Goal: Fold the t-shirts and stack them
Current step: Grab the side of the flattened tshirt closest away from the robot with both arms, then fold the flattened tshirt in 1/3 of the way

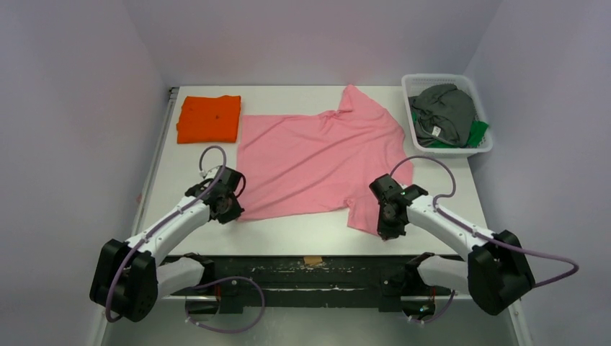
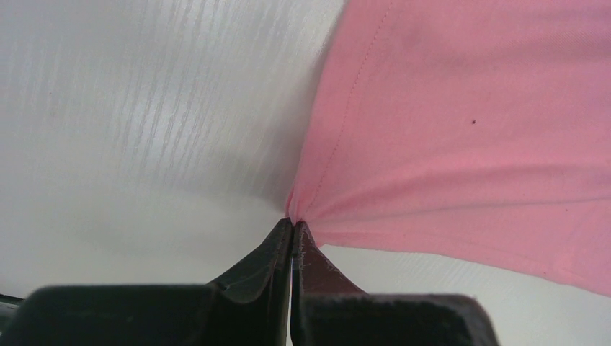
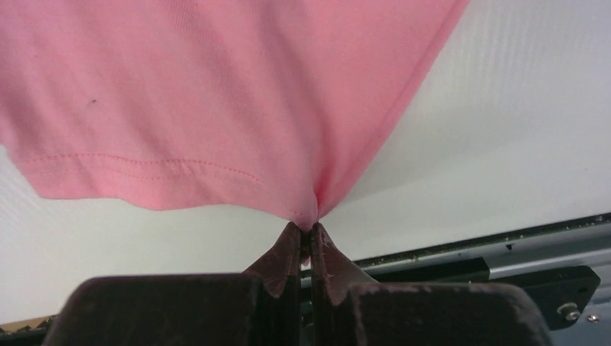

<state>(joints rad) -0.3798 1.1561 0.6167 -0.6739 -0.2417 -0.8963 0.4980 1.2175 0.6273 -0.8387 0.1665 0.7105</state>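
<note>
The white table [image 1: 310, 241] carries the whole job, and judged from how things lie the task is in its early-to-middle part. The largest piece on it, the light pink t-shirt [image 1: 317, 158], lies spread open and flat across the middle of the table, one layer, with no fold in it yet; this looks to be the shirt in hand. At the far right corner stands the white mesh basket [image 1: 439, 76], and in it a crumpled dark grey t-shirt [image 1: 447, 112] sits on top, unfolded and waiting its turn. At the far left, just beside the pink shirt's edge, the bright orange t-shirt [image 1: 209, 119] lies folded into a neat square: the one finished piece and, I judge, the base of the stack. A bit of green t-shirt [image 1: 477, 132] shows under the grey one in the basket, also undone. The left gripper [image 2: 292, 231] is clamped on the pink shirt's near left corner, the cloth puckering into its closed tips. The right gripper [image 3: 308, 234] is pinched in the same way on the near right corner, beside a stitched hem. So one shirt is done, one is gripped for its first fold, and at least two remain, with the stacking not yet begun.
</note>
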